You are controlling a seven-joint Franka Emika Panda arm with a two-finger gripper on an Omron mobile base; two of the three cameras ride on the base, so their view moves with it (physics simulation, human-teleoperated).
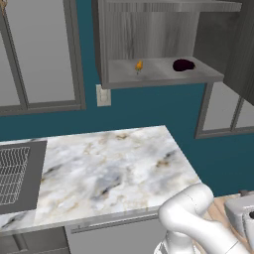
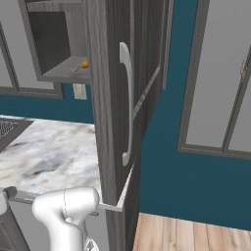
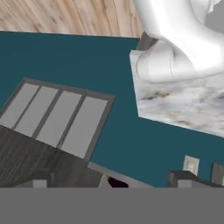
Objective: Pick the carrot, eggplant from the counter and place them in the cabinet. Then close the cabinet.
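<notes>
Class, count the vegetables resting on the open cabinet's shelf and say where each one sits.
2: the slim orange carrot towards the grey shelf's left, and the glossy dark purple eggplant towards its right. None looks hidden.

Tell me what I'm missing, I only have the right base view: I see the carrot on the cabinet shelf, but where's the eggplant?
Observer: The eggplant lies on the same shelf of the cabinet, toward its right end, in the left base view.
Operator: Are the two touching?
Observer: No, the carrot sits well to the eggplant's left, with bare shelf between them.
Operator: Anything left on the counter?
Observer: In the left base view the counter carries neither vegetable.
Operator: And the door?
Observer: It stands open; the left base view shows the shelf front uncovered, with the door swung out at the right.
</notes>
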